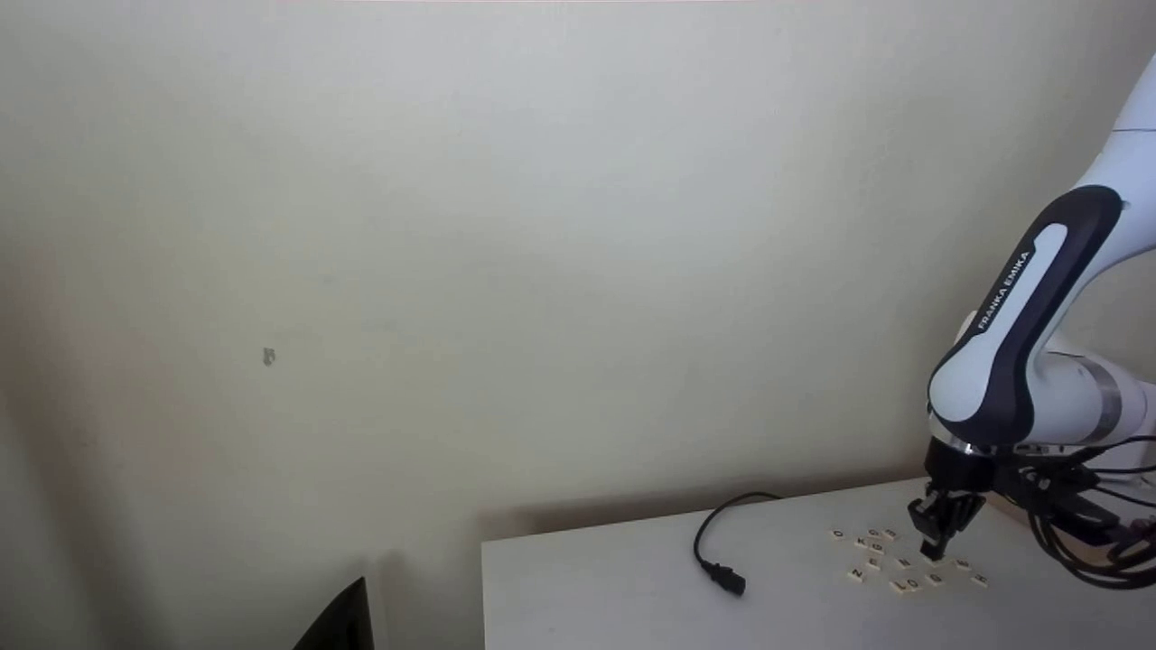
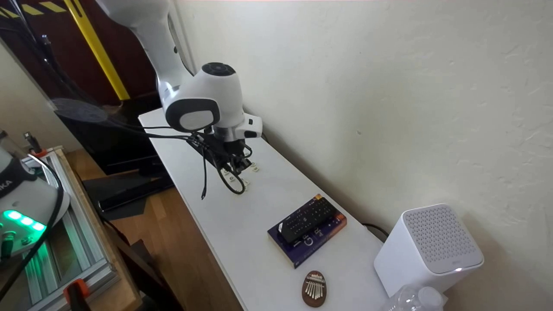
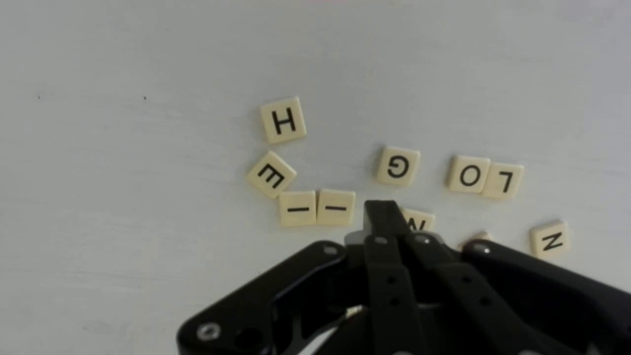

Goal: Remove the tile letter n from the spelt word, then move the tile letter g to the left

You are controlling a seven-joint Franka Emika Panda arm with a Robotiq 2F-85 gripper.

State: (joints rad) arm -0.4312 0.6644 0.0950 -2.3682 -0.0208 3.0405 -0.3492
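Over the white tabletop [image 3: 123,256], you have the black two-fingered gripper [image 3: 397,230] closed, fingertips together. In the wrist view, your square cream G tile [image 3: 398,166] lies just beyond the tips, apart from the square cream O tile [image 3: 469,174]; the square cream N tile [image 3: 549,240] lies farther right, turned sideways.

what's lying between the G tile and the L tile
In the wrist view, the O tile lies between the G tile and the L tile, nearer the L.

The tiles [image 3: 398,166] are black-lettered cream, the gripper [image 1: 934,547] black, like the cord [image 1: 725,579] at the wall-side edge of the white counter [image 1: 596,587].
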